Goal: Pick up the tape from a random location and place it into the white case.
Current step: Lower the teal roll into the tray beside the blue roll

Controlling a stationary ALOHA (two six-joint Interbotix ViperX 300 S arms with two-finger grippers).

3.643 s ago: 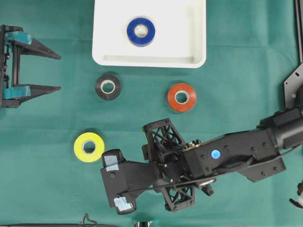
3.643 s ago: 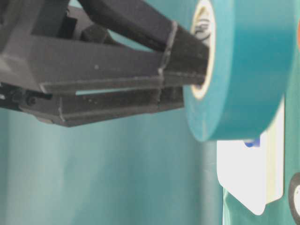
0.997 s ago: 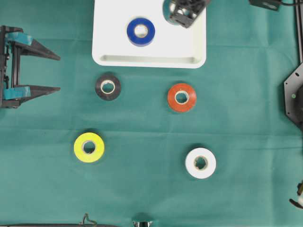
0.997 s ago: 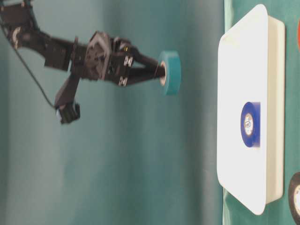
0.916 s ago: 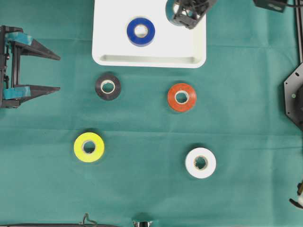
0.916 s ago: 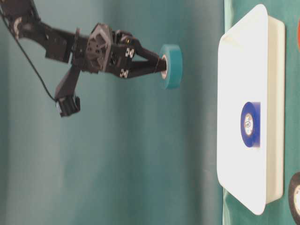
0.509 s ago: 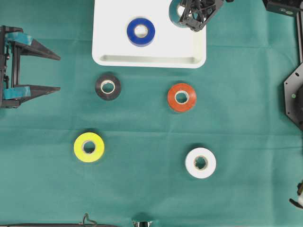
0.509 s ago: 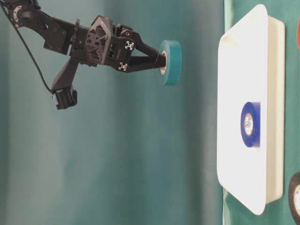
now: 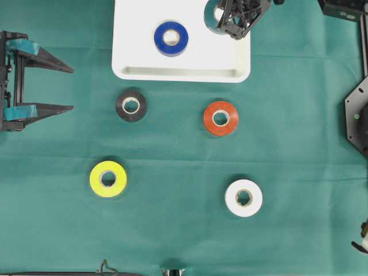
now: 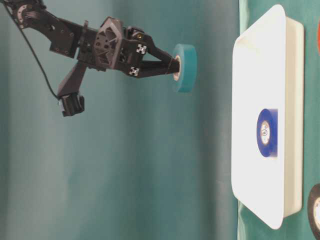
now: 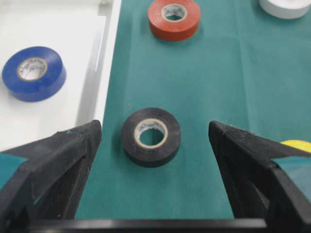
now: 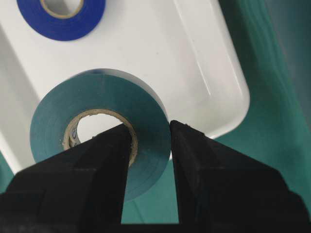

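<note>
My right gripper is shut on a teal tape roll, one finger through its core and one outside the rim. It holds the roll well above the white case, over the case's far right part, as the table-level view shows. A blue tape roll lies flat inside the case. My left gripper is open and empty at the left edge of the table, facing a black tape roll.
On the green cloth lie a black roll, a red roll, a yellow roll and a white roll. The case sits at the far middle of the table.
The right gripper moved from the table front with the teal roll to above the case. Over the last second it shifted slightly right and a little closer to the case.
</note>
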